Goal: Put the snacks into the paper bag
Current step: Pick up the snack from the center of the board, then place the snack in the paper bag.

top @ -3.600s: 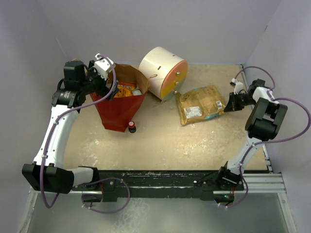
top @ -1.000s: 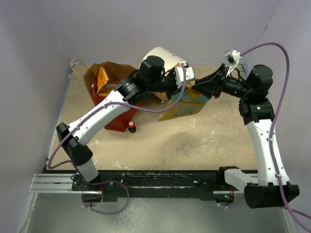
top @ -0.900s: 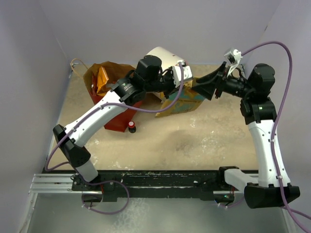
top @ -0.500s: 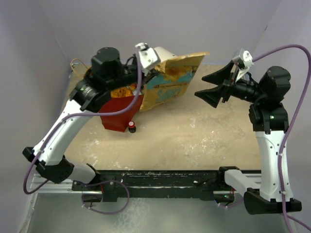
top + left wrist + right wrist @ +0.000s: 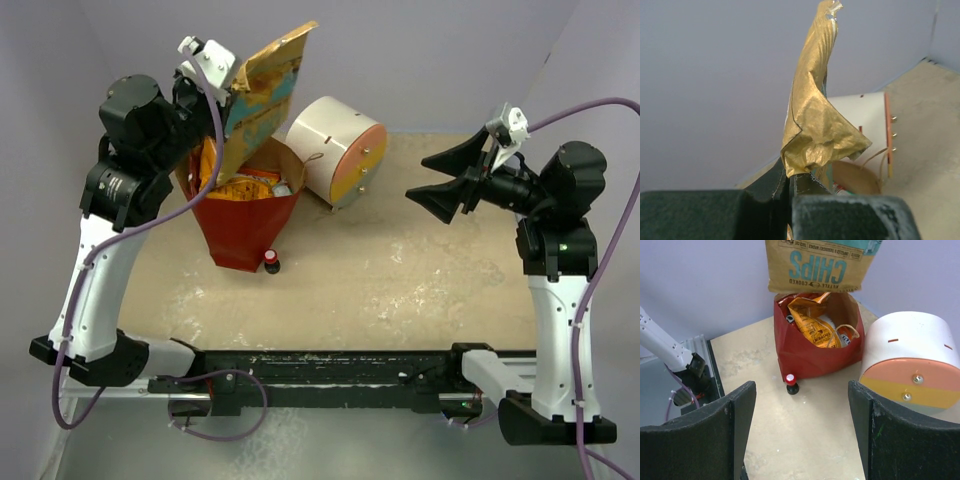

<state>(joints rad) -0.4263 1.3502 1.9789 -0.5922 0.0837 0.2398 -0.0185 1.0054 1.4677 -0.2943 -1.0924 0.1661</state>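
Left gripper (image 5: 233, 82) pinched on tan packet (image 5: 265, 80) edge. Packet crinkled, teal-banded, printed "CHIPS", held above bag (image 5: 240, 235). Right gripper (image 5: 440, 178) spread, nothing held. Bag red, open, kraft-lined. Counted: one packet held, one orange packet (image 5: 812, 325) in bag, rest unclear.

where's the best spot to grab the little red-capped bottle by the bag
Around the red cap of the small bottle, coming straight down. It stands upright, close in front of the paper bag, so the jaws should probably close along the bag's wall, not toward it.
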